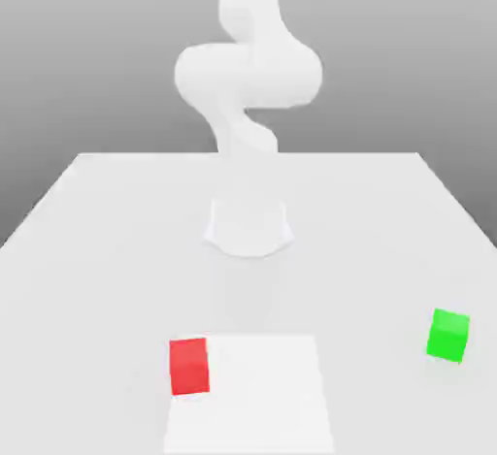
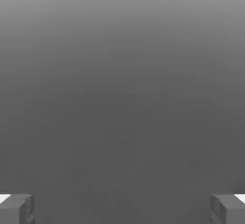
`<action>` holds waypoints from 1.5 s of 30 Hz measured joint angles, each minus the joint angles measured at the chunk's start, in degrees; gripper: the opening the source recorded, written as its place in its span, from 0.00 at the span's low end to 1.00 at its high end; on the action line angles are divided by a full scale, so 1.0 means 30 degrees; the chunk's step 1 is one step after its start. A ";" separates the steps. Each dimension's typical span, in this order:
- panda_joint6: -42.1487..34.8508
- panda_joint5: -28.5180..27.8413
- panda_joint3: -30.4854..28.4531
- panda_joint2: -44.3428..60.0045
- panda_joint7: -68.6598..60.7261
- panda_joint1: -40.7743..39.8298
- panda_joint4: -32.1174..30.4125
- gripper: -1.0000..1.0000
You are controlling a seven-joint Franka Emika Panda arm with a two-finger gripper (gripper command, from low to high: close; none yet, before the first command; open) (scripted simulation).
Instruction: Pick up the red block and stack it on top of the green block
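Nearest the camera, the red block (image 1: 189, 366) rests untouched on the table (image 1: 97, 249), well apart from the green block (image 1: 447, 335), so the released, empty pincer (image 2: 122, 208) must first descend to it.

Exterior view faces arm (image 1: 248, 84) across table (image 1: 388, 211), hand view between fingers (image 2: 16, 208)

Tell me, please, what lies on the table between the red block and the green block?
A flat white pad: in the exterior view, the pad and bare white table separate the red block from the green block.
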 joint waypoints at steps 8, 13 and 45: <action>0.2599 0.2356 0.0171 0.5038 0.5322 -0.1275 -0.2485 0.50; 0.4241 0.2918 0.0680 0.8081 0.9221 -0.2135 -0.4018 0.50; 0.9211 -0.1127 0.0589 1.5530 2.1785 -0.3907 -0.7394 0.00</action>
